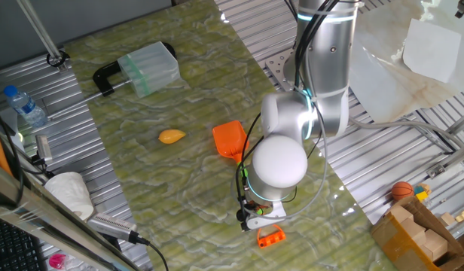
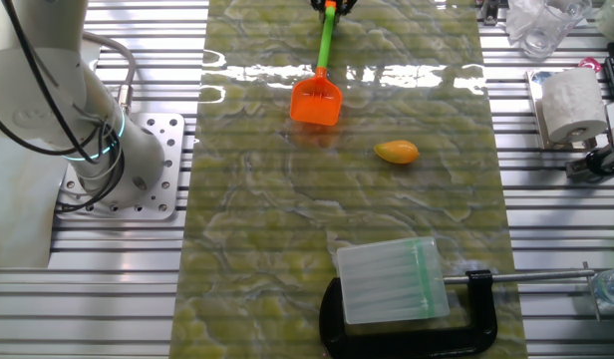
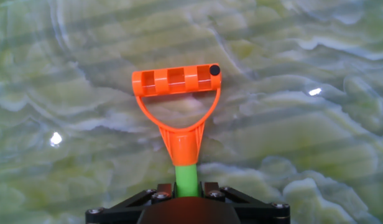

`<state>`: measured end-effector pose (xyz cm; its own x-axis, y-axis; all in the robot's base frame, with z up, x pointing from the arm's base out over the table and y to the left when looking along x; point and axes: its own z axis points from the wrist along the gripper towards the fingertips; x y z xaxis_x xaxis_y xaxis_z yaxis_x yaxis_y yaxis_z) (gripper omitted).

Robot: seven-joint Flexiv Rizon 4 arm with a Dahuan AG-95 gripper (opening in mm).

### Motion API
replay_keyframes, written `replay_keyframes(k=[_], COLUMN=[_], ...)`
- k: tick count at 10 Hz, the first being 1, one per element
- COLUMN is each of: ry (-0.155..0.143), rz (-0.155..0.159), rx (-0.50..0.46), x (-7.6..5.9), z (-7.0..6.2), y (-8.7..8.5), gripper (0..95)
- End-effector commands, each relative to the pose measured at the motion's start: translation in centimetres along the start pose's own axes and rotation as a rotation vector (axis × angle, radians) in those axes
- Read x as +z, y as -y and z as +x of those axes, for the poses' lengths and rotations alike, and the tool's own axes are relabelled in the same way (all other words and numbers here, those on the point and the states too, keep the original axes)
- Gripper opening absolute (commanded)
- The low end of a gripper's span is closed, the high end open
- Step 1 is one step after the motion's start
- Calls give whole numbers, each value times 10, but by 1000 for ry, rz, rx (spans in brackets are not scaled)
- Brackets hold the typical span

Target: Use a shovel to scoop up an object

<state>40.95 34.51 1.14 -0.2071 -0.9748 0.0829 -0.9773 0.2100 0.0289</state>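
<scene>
Arm (image 1: 322, 68) bent over the desk (image 1: 187, 173), elbow above the shovel (image 2: 320, 85), wrist turned down behind it. Gripper (image 3: 186, 194) low at the green shaft, just below the orange D-handle (image 3: 177, 81); jaws clamped on the shaft in the hand view, handle sticking out past them. Blade (image 1: 230, 139) down on the desk, pointing well to one side of the lump (image 1: 171, 136). Lump near the blade, apart from it, not touching; off the blade's open end to one side in the other fixed view.

One shovel. One lump. One black clamp (image 2: 466, 314) beyond the lump from the shovel, gripping a clear box (image 2: 392, 279). One water bottle (image 1: 25, 105) off the desk, well apart from the shovel. One paper roll (image 2: 571, 105) on the metal slats, past the lump. One small orange ball (image 1: 401, 190) well away, behind the arm.
</scene>
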Motion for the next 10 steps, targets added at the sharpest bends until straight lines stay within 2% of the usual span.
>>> replay_keyframes(k=[1,5,6,7,8,10], ry=[1,2,12,58,66,107], rz=[2,6,12,32,49,80], rx=[5,9,-1,-15,-15,-37], x=[0,-6,-8,-15,-21,-36], z=[0,0,0,0,-1,-4], y=[0,-1,-1,-2,-4,-5], gripper=[0,0,0,0,0,0])
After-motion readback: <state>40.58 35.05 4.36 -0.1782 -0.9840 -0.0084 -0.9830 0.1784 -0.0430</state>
